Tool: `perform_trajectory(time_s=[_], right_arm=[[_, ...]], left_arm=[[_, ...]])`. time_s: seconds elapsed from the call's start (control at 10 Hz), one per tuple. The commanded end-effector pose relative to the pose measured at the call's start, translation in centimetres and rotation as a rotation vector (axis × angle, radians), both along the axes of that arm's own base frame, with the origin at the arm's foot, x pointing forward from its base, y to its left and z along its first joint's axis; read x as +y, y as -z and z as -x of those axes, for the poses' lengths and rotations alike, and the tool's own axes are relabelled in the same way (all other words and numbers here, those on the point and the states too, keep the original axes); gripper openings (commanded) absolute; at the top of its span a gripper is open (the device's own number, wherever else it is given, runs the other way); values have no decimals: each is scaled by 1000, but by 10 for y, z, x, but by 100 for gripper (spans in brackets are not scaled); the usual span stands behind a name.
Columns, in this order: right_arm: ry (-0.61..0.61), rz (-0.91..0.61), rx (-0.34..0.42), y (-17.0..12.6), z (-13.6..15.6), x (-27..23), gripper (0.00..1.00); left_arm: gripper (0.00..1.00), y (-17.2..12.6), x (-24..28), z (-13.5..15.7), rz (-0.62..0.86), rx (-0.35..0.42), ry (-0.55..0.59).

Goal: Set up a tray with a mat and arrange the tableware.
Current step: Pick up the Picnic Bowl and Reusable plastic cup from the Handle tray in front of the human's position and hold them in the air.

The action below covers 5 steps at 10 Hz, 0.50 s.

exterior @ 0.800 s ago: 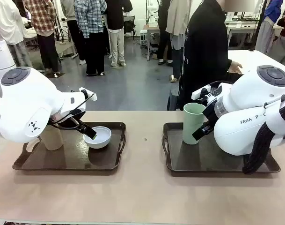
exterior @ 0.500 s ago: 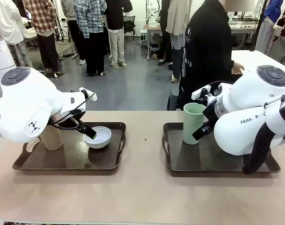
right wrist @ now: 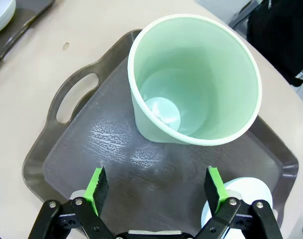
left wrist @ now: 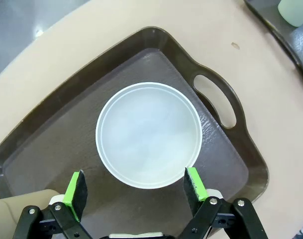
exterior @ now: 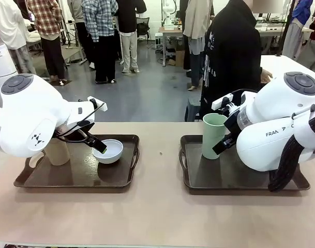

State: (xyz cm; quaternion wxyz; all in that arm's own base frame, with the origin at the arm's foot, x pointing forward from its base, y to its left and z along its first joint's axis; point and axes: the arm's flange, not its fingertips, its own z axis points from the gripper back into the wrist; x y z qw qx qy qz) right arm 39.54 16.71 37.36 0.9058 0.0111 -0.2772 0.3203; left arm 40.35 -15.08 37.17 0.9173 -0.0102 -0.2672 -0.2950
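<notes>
Left gripper (left wrist: 135, 188) was seen wide open, nothing held, fingers flanking near edge of small round bowl (left wrist: 148, 134) on left tray (left wrist: 61, 124). Right gripper (right wrist: 158, 191) was likewise spread open and empty, near pale green tumbler (right wrist: 193, 79) stood upright on right tray (right wrist: 116, 149).

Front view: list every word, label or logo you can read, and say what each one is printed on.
"FRAN": grey lettering on the white shell of the right arm; the letters after it are partly hidden and not readable.
Small dark logo mark, no letters: on the left arm.
White print running down the person's black jacket: too small to read.
</notes>
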Motion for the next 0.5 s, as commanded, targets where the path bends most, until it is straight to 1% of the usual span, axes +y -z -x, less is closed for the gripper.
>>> perform_trajectory(time_s=[0.0,0.4], right_arm=[[0,0,0,0,0,0,100],[0,0,0,0,0,0,100]], left_arm=[[100,0,0,0,0,0,0],[100,0,0,0,0,0,0]])
